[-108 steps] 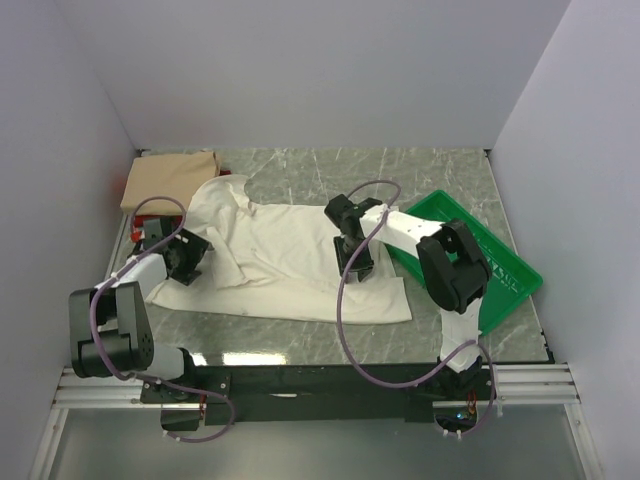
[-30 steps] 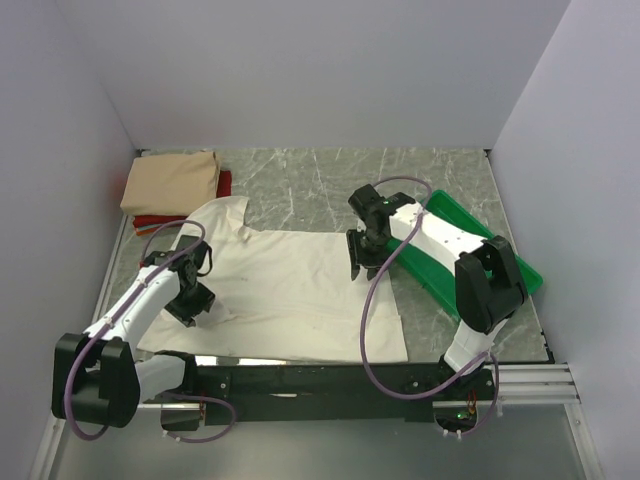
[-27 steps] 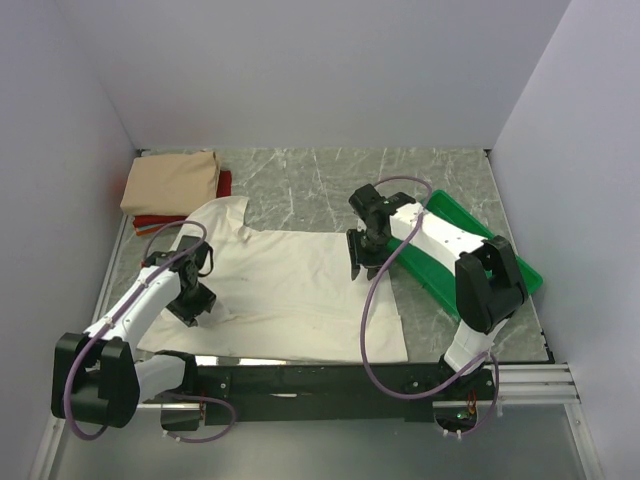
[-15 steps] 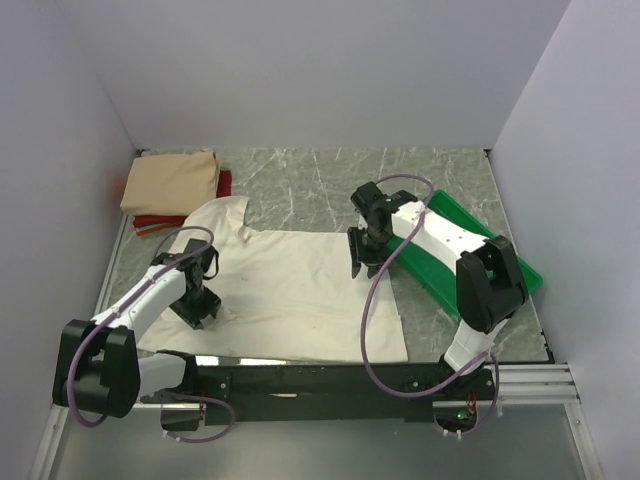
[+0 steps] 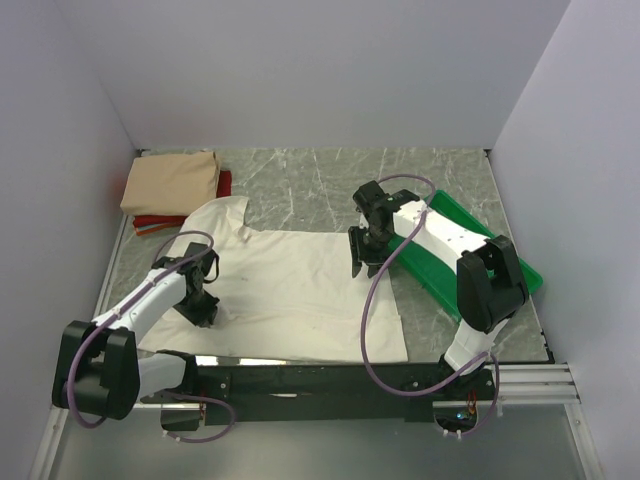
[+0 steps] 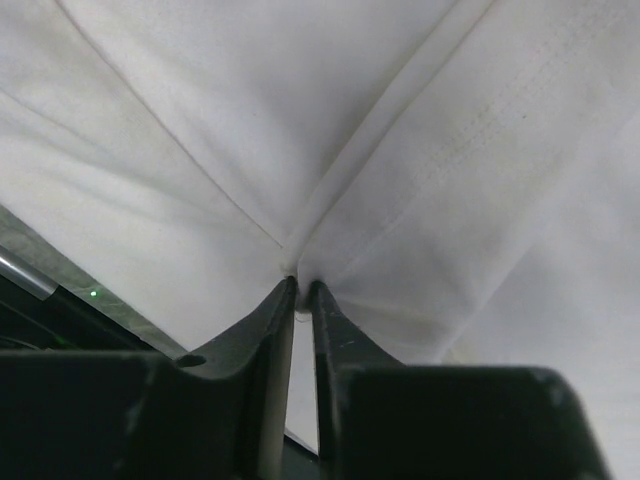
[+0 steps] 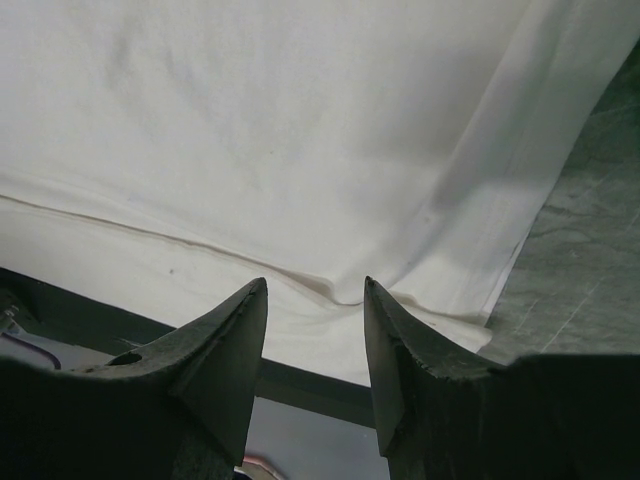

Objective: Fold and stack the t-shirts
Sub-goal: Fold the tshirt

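cream t-shirt (image 5: 300, 285) | spread flat | creased at L hand (image 6: 300, 290) pinch

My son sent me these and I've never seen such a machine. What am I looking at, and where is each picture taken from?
Two robot arms stand at the near edge of a table. The wide picture looks down from above; the close-ups come from cameras on each wrist. A cream t-shirt lies spread on the table, a folded tan shirt rests on a red shirt far left, a green tray lies right. The left tool pinches the cream t-shirt's cloth; the right tool is open above its edge.
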